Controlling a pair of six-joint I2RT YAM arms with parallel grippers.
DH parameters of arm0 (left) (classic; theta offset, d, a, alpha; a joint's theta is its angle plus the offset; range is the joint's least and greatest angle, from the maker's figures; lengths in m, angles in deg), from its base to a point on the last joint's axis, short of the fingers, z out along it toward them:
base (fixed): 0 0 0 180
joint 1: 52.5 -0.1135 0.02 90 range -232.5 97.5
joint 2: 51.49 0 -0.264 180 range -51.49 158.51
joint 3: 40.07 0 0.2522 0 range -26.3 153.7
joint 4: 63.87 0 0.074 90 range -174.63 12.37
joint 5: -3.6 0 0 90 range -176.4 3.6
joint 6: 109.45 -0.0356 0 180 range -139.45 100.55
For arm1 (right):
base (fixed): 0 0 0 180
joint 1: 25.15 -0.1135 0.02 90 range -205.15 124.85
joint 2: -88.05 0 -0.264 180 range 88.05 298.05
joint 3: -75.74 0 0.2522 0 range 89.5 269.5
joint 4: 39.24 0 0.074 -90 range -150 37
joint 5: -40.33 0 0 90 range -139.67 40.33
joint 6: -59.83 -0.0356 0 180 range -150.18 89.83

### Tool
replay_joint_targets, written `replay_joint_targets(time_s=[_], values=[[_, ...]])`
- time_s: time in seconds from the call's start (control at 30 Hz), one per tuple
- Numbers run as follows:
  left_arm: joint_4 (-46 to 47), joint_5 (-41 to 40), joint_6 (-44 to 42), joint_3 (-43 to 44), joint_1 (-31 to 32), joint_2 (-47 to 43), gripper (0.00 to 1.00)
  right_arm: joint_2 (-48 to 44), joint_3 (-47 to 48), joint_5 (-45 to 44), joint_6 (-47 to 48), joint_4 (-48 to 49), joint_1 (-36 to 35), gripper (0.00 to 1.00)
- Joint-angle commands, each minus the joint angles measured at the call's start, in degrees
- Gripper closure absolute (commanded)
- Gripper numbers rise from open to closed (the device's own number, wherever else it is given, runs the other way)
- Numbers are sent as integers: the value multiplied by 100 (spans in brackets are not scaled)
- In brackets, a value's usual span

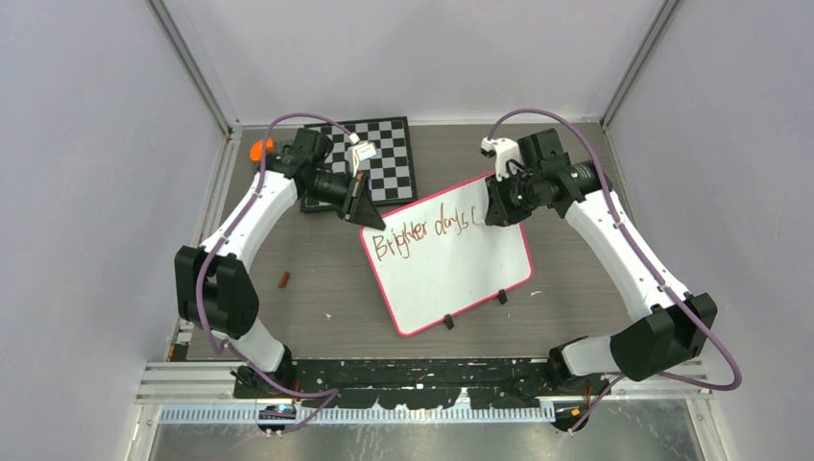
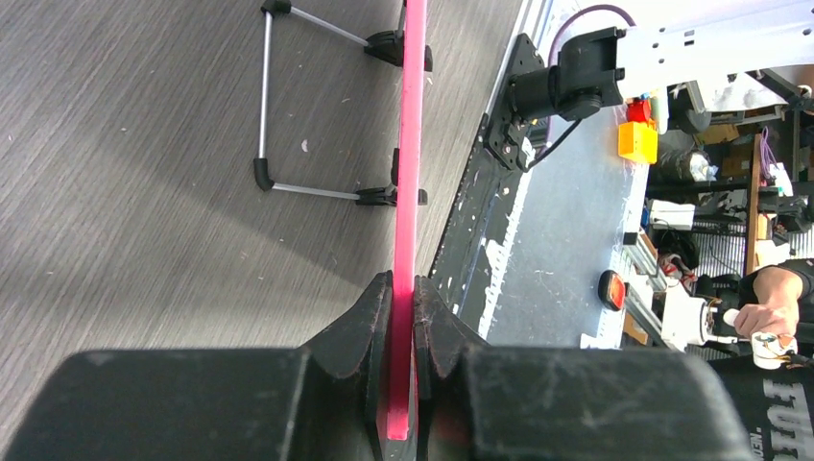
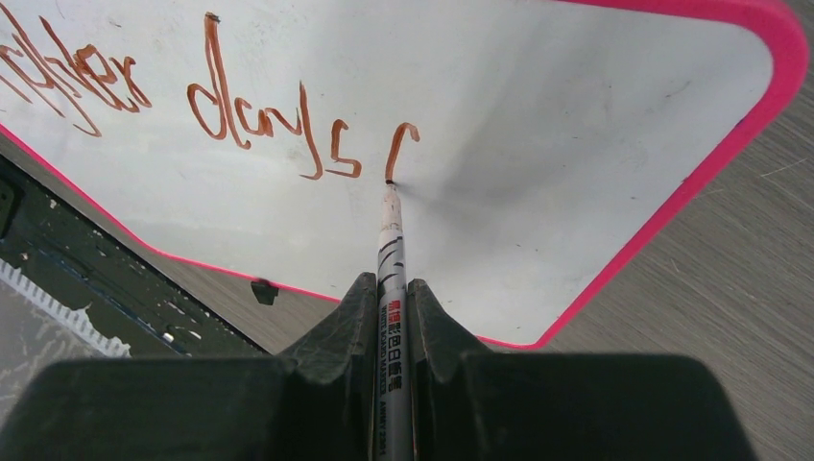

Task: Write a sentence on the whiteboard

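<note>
Right gripper (image 3: pixel 392 312) is pinching a marker (image 3: pixel 390 240), adding to the sentence (image 3: pixel 278 130) on the whiteboard (image 3: pixel 576 115) mid-table — left gripper (image 2: pixel 403 317) is clamping its far-left edge, likely steadying it against strokes.

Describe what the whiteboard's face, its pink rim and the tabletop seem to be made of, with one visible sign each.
Whiteboard face: smooth coated sheet, slightly glossy; marker ink sits cleanly. Pink rim: probably matte plastic or foam; thick, rounded corner. Tabletop: likely wood-look laminate; grey grain, dull finish.
</note>
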Motion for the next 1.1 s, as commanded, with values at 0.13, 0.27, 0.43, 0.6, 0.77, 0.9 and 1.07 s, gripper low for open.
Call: replay_joint_targets(time_s=[0.13,0.27,0.43,0.6,0.77,0.9,1.07], values=[[-102,-6,-28,95,1,36,100,-143,214,-310,159,131,5,100],[-105,-9,-30,98,1,21,100,-7,496,-387,141,143,2,100],[-78,-11,-35,71,1,-6,100,116,732,-391,150,140,8,100],[-82,-16,-31,75,1,-25,100,131,753,-377,149,95,6,100],[-84,-13,-32,93,1,-15,100,-7,437,-365,147,94,4,100],[-79,-20,-36,77,1,-19,100,-177,152,-359,141,103,9,100],[-90,-1,-24,72,1,-7,100,-243,108,-402,153,67,11,100]])
